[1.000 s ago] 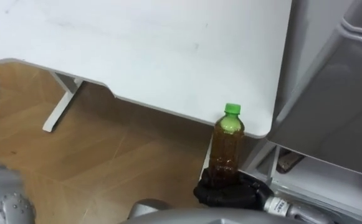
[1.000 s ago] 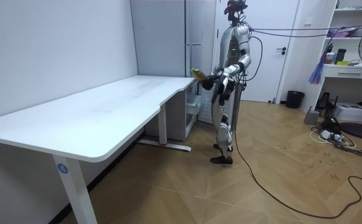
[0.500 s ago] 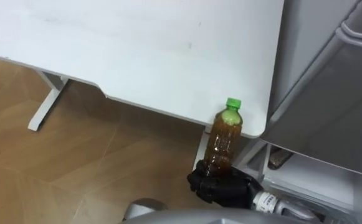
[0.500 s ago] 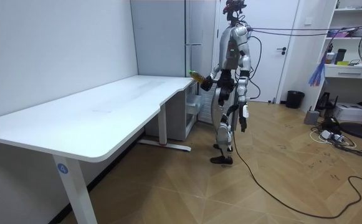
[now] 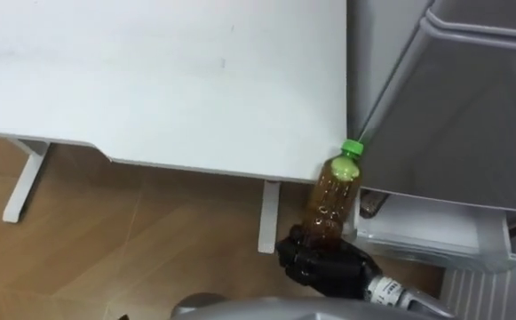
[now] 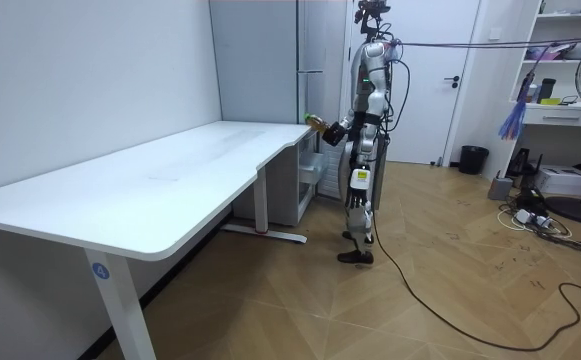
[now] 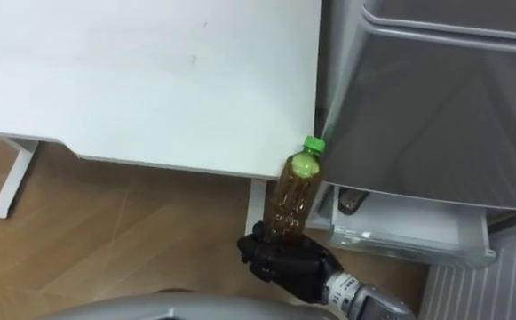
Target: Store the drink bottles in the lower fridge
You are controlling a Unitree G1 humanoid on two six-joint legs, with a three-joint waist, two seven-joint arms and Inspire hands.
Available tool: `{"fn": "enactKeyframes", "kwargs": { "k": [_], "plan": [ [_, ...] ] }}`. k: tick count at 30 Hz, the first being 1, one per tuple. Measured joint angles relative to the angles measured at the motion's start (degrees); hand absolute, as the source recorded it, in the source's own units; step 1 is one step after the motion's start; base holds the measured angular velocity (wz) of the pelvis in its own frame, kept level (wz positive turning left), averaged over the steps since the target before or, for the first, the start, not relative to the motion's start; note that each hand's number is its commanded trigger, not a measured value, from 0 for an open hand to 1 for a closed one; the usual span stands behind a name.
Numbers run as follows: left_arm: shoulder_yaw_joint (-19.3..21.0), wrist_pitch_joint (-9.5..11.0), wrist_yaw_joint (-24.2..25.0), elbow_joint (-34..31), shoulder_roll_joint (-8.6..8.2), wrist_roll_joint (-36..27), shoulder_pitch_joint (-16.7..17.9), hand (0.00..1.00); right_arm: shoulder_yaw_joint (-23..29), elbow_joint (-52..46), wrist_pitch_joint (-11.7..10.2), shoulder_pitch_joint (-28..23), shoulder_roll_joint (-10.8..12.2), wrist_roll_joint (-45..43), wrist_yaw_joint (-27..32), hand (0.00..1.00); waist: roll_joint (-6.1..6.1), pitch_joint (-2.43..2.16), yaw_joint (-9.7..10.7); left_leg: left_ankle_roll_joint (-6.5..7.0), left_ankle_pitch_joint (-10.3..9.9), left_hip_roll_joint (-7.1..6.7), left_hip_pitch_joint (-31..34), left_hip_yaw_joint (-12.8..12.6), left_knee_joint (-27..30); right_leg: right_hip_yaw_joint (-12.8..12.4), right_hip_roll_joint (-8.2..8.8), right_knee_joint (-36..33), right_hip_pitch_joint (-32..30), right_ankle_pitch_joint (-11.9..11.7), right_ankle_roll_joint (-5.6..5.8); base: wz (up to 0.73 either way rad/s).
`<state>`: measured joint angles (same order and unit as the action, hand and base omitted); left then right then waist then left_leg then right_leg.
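1. Amber liquid is showing through the drink bottle (image 5: 333, 200) in the left eye view. The right hand (image 5: 324, 267) is clenching its black fingers round the bottle's base, and the arm is entering from 5 o'clock.
2. The bottle is leaning slightly, with its green cap (image 5: 353, 147) pointing toward 1 o'clock. It is being held in the air, just beside the corner of the white desk (image 5: 151, 80).
3. The desk is spreading from 9 to 12 o'clock of the view. One desk leg (image 5: 269, 218) is standing at 9 o'clock of the bottle. The grey fridge (image 5: 453, 107) is occupying 2 o'clock, and a pale drawer (image 5: 435, 236) is projecting beneath it at 3 o'clock of the bottle.
4. In the right eye view, the bottle (image 7: 293, 200) is rising from the grasping right hand (image 7: 284, 258). The fridge (image 7: 435, 107) is lying at 2 o'clock and the drawer (image 7: 408, 231) at 3 o'clock.
5. In the room view, the robot is standing upright on the wooden floor (image 6: 450, 300) at the desk's (image 6: 150, 180) far end, near the fridge (image 6: 270, 60).
6. The right hand (image 6: 335, 133) is holding the bottle (image 6: 315, 122) out toward the room view's left, at 9 o'clock of the torso.
7. The left hand (image 6: 358, 188) is hanging beside the hip; its state cannot be told.
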<state>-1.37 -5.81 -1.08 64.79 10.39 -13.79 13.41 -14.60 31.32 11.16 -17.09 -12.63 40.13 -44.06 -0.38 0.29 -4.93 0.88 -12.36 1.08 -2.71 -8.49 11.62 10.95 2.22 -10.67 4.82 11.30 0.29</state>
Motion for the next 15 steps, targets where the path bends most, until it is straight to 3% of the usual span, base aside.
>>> {"fn": "enactKeyframes", "kwargs": {
  "k": [7, 10, 15],
  "plan": [
    [0.1, -0.3, 0.5, -0.1, 0.07, 1.0, 1.0, 0.00, 0.6, 5.4, 0.3, -0.8, 0.2, 5.2, -0.1, 1.00, 0.07, -0.09, 0.4, 0.03, -0.1, 0.24, -0.3, -0.7, 0.0, -1.2, -0.19, -0.1, -0.1, -0.4, -0.08, -0.06],
    [0.2, -0.5, 0.6, -0.1, 0.07, 1.0, 1.1, 0.00, 4.0, 9.6, 0.2, -0.4, 1.1, 9.3, 0.3, 1.00, -0.08, -0.18, 0.9, 0.04, -0.1, 0.33, -0.3, -0.9, 0.0, -1.4, -0.32, 0.0, -0.2, -0.7, -0.17, -0.11],
    [0.1, -0.6, 1.6, -0.4, 0.38, 1.1, 1.7, 0.00, 7.0, 16.0, -0.8, 0.2, 1.1, 16.6, 1.9, 1.00, -0.52, -0.64, 1.8, 0.04, -0.1, 0.33, -0.4, -1.4, 0.2, -1.7, -0.32, 0.1, -0.8, -0.7, -0.17, -0.02]
  ]
}}
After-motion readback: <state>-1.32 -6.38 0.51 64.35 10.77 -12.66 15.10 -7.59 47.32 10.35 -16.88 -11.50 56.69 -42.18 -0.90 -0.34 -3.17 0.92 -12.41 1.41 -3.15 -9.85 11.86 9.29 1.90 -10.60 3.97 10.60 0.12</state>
